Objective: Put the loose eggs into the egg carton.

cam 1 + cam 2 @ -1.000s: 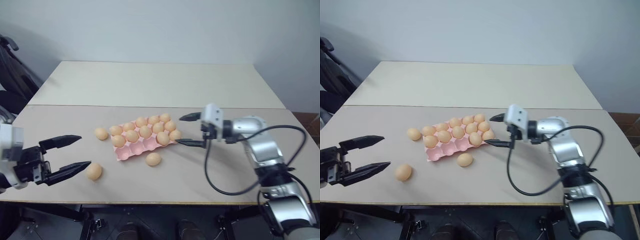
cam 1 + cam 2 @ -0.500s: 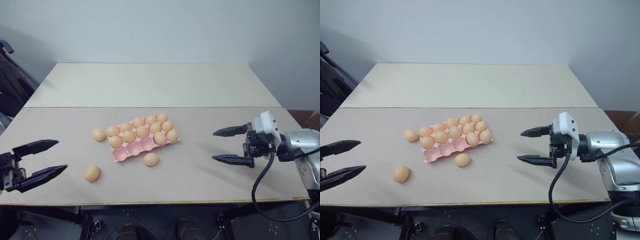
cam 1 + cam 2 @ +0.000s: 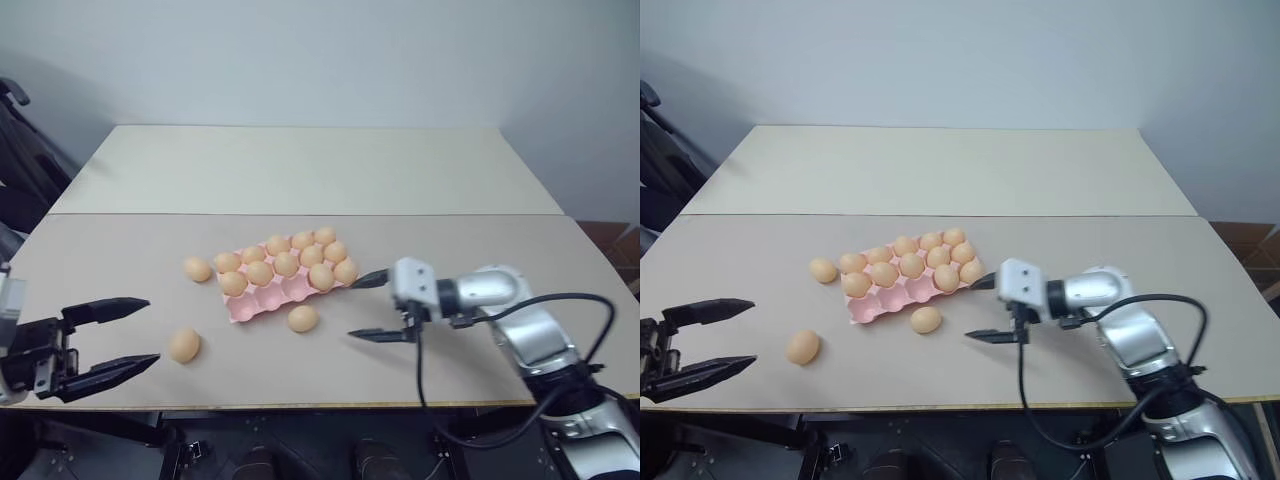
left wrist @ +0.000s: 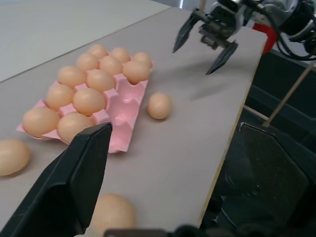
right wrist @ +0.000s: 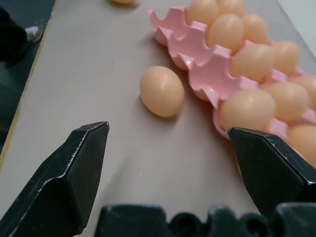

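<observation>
Swinging back in across the pale beige counter (image 3: pixel 450 230), right gripper (image 3: pixel 368 307) now low beside the near right corner of the pale pink moulded egg carton (image 3: pixel 262 300), where half a second ago it hung well out toward the counter's right edge. Fingers spread wide, nothing between them; aimed along the counter at the nearest loose tan-orange egg (image 3: pixel 302 318), which lies just beside the carton's near edge, apart from the gripper. Read as the approach to a pick, not yet a grasp.

Left gripper (image 3: pixel 112 339) drawn slightly back and down at the near left edge, fingers likewise wide apart and empty; second loose egg (image 3: pixel 184 345) just off its lower fingertip, no contact seen.

Carton itself unmoved: far two rows full, two eggs at the right end of the near row, three near cups bare. Third loose egg (image 3: pixel 198 269) resting on the counter close to the carton's left end. Three loose eggs counted, none moved over the last second.
</observation>
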